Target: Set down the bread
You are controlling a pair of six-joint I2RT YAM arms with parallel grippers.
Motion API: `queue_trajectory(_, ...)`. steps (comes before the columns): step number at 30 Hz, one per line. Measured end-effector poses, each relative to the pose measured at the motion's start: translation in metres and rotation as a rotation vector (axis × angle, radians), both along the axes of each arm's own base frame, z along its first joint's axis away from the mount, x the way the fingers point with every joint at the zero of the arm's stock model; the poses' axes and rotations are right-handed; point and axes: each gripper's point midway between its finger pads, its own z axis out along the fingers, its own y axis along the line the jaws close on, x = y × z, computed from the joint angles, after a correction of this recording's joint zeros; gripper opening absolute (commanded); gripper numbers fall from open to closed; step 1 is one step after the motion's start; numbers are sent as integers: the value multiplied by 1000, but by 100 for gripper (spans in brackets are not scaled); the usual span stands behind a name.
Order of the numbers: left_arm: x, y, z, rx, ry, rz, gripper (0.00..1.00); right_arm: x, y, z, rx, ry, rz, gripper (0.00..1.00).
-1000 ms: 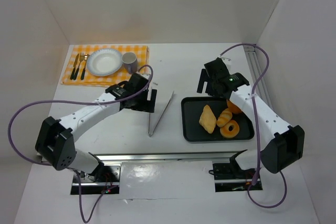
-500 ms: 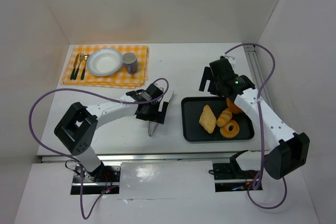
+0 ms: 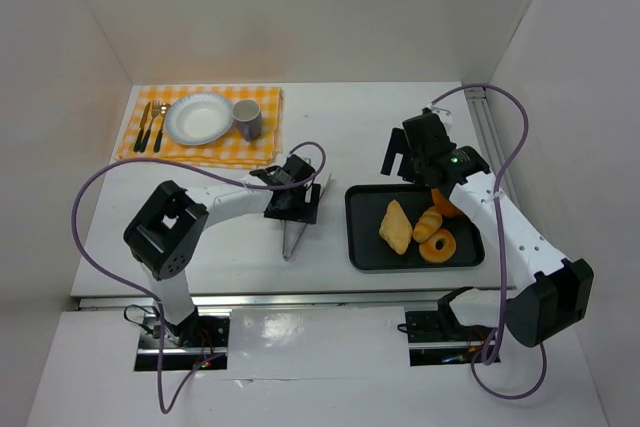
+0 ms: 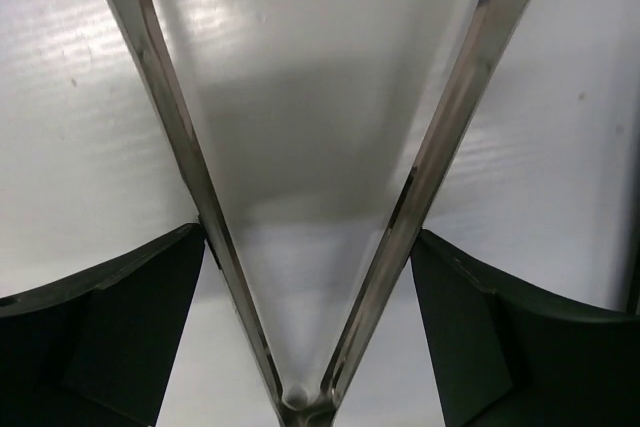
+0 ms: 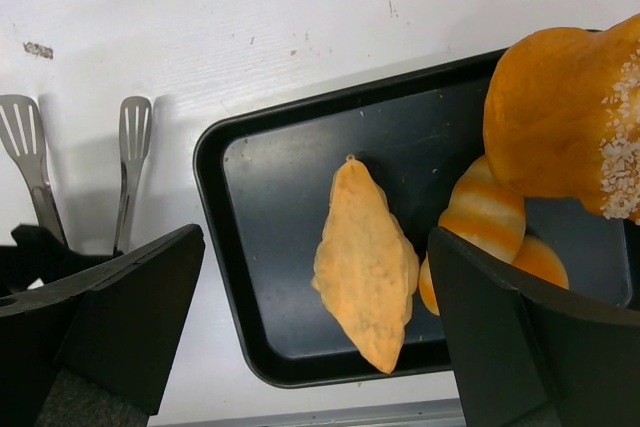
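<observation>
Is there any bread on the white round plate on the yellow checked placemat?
No. In the top view the white round plate is bare, while the golden bread pieces lie on the black rectangular tray.

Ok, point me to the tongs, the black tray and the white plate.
tongs point(image 4: 455, 107), left wrist view, on its right metal arm
black tray point(image 3: 364, 229), top external view, bare floor at its left
white plate point(image 3: 198, 118), top external view, its centre
</observation>
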Motion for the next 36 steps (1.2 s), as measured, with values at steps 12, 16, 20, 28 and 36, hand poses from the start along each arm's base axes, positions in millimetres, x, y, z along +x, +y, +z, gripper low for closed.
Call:
queue_trajectory(12, 25, -12, 3, -18, -43, -12, 11, -4, -5, 14, 13, -46, -7, 100)
queue_trajectory(16, 16, -7, 24, -9, -30, -59, 11, -4, -8, 16, 9, -50, -11, 100)
queue_trajectory(20, 9, -23, 79, -108, -61, -168, 13, -4, -9, 16, 1, -50, -8, 100)
queue_trajectory(28, -35, -83, 143, -297, -42, -420, 38, 2, -18, 49, -13, -116, -35, 100)
queue_trajectory(36, -86, -112, 138, -339, 62, -537, 59, -3, -44, 124, -40, -292, -130, 100)
